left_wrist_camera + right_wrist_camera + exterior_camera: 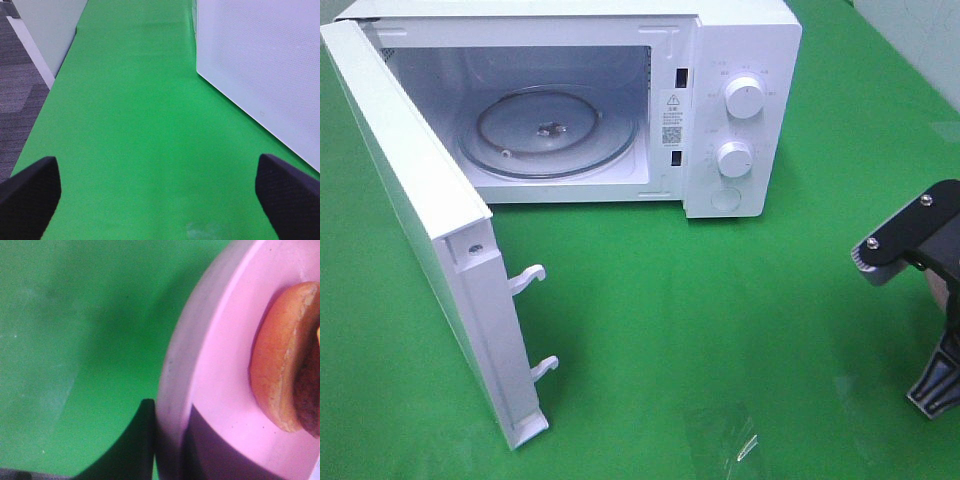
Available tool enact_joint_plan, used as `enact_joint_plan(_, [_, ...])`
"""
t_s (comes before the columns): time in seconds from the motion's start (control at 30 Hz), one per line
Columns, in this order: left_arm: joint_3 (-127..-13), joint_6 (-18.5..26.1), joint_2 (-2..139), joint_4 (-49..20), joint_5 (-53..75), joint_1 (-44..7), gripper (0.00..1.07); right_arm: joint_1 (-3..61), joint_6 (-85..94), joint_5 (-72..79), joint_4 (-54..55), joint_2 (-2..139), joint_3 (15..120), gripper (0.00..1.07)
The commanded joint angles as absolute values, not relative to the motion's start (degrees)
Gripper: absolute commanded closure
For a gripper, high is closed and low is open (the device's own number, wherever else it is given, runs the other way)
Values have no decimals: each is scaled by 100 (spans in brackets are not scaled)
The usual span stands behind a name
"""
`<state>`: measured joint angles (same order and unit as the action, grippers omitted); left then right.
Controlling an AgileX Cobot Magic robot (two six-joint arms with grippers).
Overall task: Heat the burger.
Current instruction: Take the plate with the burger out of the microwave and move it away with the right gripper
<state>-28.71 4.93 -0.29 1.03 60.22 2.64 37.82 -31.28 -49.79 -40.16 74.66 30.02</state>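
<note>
1. We saw the burger (280, 370) only in the right wrist view, lying on a pink plate (220, 390); its flat round faces stood edge-on to that camera, so its facing stayed unclear.
2. It showed an orange-brown bun with a darker filling edge.
3. The right pincer (167, 450) was closed narrowly on the plate's rim.
4. The left pincer (160, 195) gaped wide over the green surface (140, 125), beside the white microwave (740, 100), whose door (430, 250) stood open.
</note>
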Motion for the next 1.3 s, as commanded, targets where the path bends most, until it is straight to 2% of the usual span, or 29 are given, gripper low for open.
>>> enact_joint_plan(0.03, [-2859, 498, -138, 109, 5947, 269, 9, 3747, -3930, -5071, -4423, 8033, 3323, 107])
enact_joint_plan(0.33, [-2859, 498, -138, 109, 5947, 269, 9, 3730, -4962, -5036, -4589, 9500, 3822, 107])
enact_joint_plan(0.7, [-2859, 498, -138, 109, 5947, 269, 9, 3730, -5432, -4761, -4681, 10416, 4114, 105])
enact_joint_plan(1.1, [-2859, 498, -138, 109, 5947, 269, 9, 3730, -5907, -4756, -4859, 10880, 4154, 101])
enact_joint_plan(1.3, [-2859, 498, -138, 109, 5947, 269, 9, 3736, -5901, -4796, -4813, 10846, 4154, 95])
